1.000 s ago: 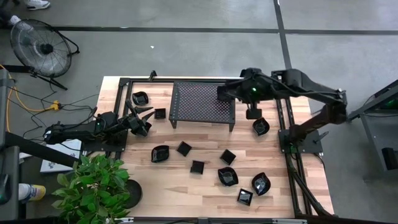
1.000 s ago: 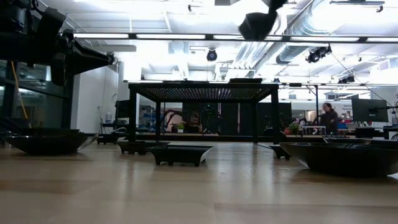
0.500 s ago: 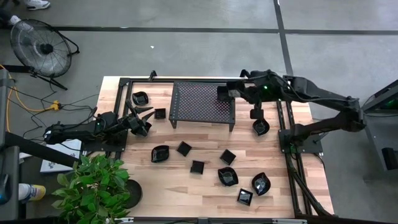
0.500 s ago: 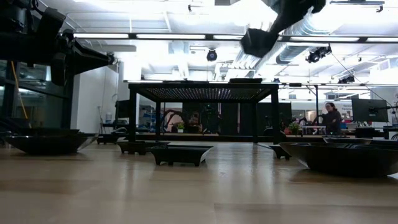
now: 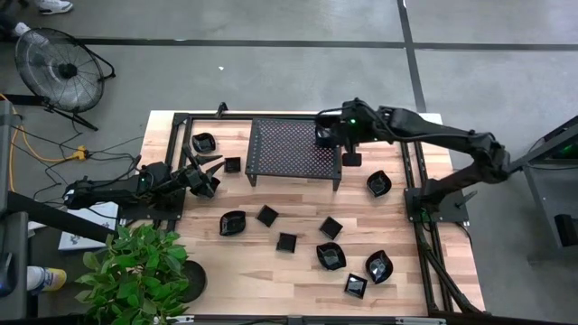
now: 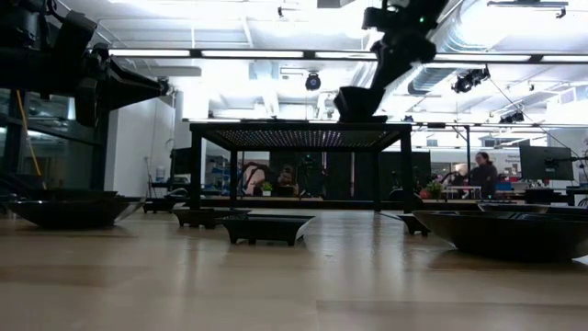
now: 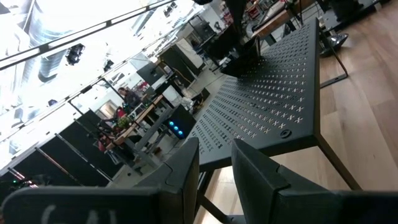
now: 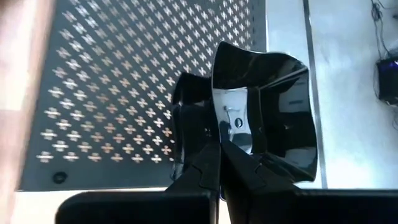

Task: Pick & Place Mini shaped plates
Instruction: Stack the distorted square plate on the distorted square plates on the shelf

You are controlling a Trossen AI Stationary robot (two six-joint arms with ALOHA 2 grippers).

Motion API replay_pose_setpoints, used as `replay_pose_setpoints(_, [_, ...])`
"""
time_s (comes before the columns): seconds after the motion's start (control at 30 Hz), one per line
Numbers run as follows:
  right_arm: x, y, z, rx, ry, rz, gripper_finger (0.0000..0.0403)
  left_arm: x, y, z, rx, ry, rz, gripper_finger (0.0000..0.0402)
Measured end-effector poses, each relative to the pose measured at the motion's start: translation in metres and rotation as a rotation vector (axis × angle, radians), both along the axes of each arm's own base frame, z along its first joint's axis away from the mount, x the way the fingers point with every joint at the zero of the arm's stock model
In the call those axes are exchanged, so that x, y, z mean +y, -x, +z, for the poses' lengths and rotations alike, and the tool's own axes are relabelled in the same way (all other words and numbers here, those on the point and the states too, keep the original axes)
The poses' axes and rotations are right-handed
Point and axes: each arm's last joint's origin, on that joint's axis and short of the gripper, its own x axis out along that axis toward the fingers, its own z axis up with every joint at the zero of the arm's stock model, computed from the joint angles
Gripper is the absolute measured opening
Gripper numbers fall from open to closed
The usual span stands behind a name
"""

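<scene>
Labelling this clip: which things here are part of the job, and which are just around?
Job: mini shaped plates on the table; the square plate held by the right tool; mesh rack.
Just around: potted plant, floor fan, idle left tool.
</scene>
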Motion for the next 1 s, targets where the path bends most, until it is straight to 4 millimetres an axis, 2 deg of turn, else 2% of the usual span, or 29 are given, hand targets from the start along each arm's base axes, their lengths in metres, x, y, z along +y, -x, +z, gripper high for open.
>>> replay_pose_setpoints(0.27, [-0.0016,-0.0067,-0.0064,0.013,-0.001,0.008,0.0000,0.0000,0.0000,0.0000,0.000,0.000,0.000,0.0092])
replay_pose_setpoints(1.0, [0.0027,-0.0053,-0.0090,0.006,-0.081,-0.065,0.0000,0.0000,0.0000,0.0000,0.000,0.000,0.000,0.0092])
